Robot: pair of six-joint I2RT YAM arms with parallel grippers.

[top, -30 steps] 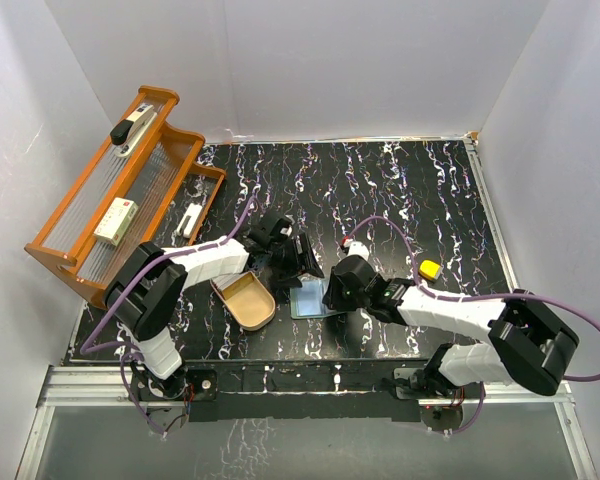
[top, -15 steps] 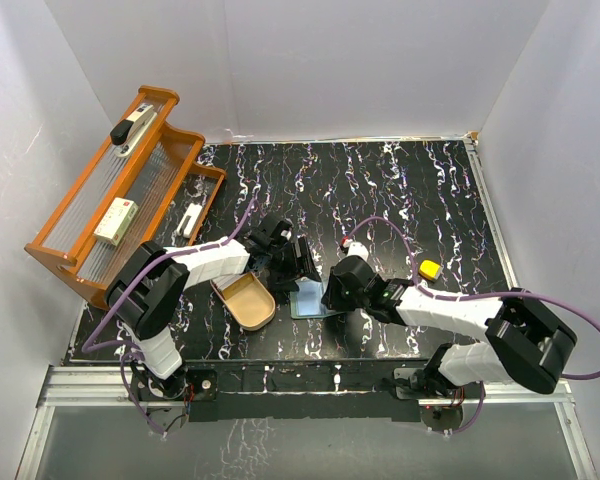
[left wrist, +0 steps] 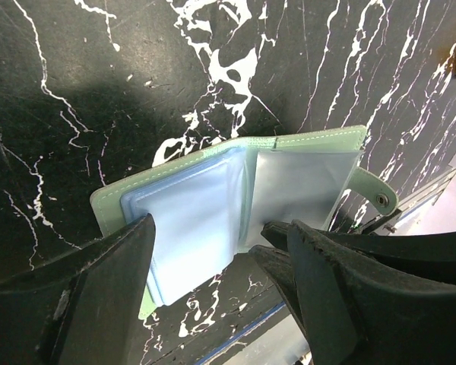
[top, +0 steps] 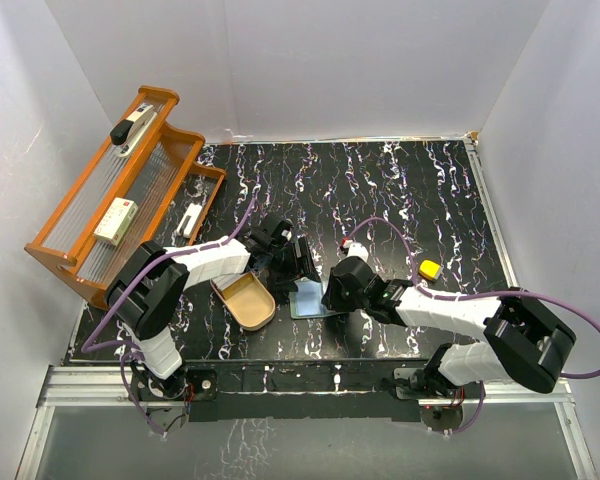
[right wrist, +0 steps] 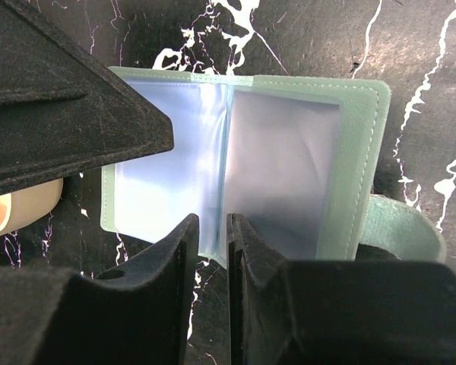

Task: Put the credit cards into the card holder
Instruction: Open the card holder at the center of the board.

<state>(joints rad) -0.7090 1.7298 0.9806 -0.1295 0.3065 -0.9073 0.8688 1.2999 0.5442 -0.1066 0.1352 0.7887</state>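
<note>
Card holder (left wrist: 289, 182): a mint-green wallet lying spread open on the black marbled table (top: 400, 190), low and centre in the top view. Its snap tab (left wrist: 376, 194) sticks out at the right edge. The two inner leaves show only pale blue clear plastic sleeves.

Left gripper (left wrist: 219, 243): jaws wide apart. One finger covers the holder's lower left corner and the other stands near the fold; nothing is held between them.

Right gripper (right wrist: 213, 236): jaws narrow, with a slim gap at the holder's lower edge by the fold. Whether they pinch a sleeve cannot be told.

Oval dish (top: 245, 298): tan, just left of the holder, its inside tan, with whitish, card-like things at its upper left end.

Wooden rack (top: 145, 185): in the upper left of the top view, with three tiers. A stapler (top: 133, 129) lies on the top tier, a small box (top: 116, 221) on the middle one and a white item (top: 190, 219) on the lowest.

Yellow block (top: 430, 268): on the table, right of centre.
</note>
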